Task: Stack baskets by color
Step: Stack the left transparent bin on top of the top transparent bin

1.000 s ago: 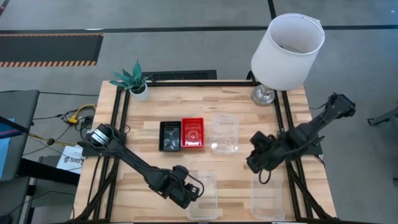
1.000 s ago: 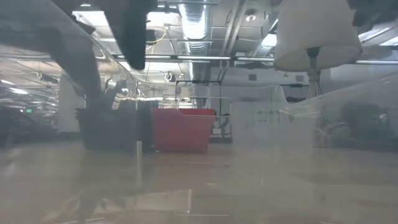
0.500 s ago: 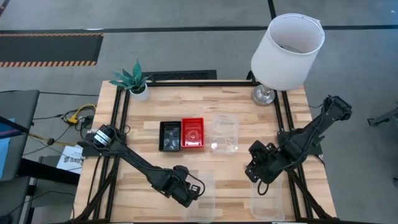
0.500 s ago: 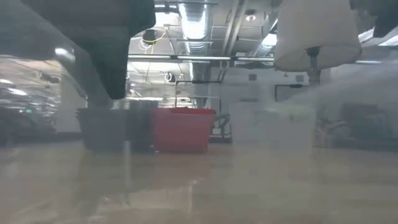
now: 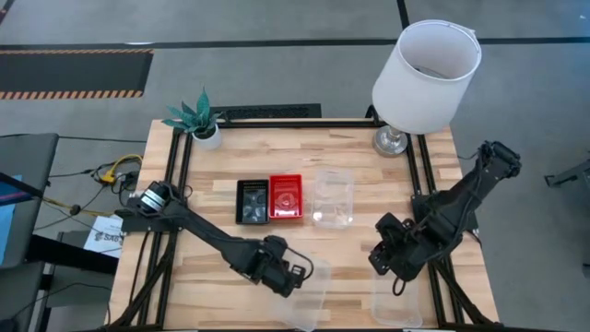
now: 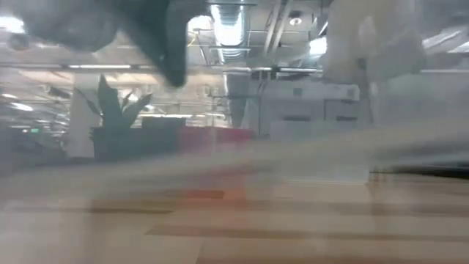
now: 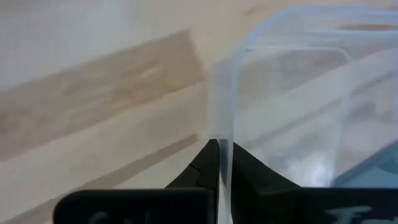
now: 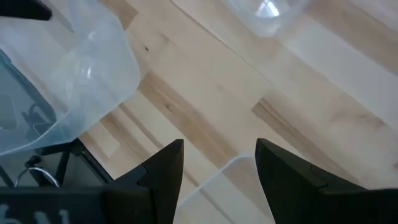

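Since the earlier frames, the left gripper (image 5: 297,275) has moved from the near corner of its clear basket (image 5: 309,293) toward the stacks and its fingers have closed; they are now clamped on the thin rim of this basket, as the left wrist view shows, with the clear wall (image 7: 225,112) pinched between them. The right gripper (image 5: 399,265) has also shifted a little nearer to the front edge of the table (image 5: 230,166) and hangs over the second clear basket (image 5: 396,300), fingers apart, with its rim (image 8: 217,171) just in front of them. Taking the red stack (image 5: 286,197) as landmark: the black stack (image 5: 252,201) touches it on the left arm's side, the third clear basket (image 5: 333,197) stands just beside it on the other side, and both loose clear baskets lie well in front of it. I judge that the step in hand is gathering the clear baskets; next, the left arm should lift its basket and bring it onto the clear one beside the red stack, keeping it level so that it nests. No brand, label or writing can be read.
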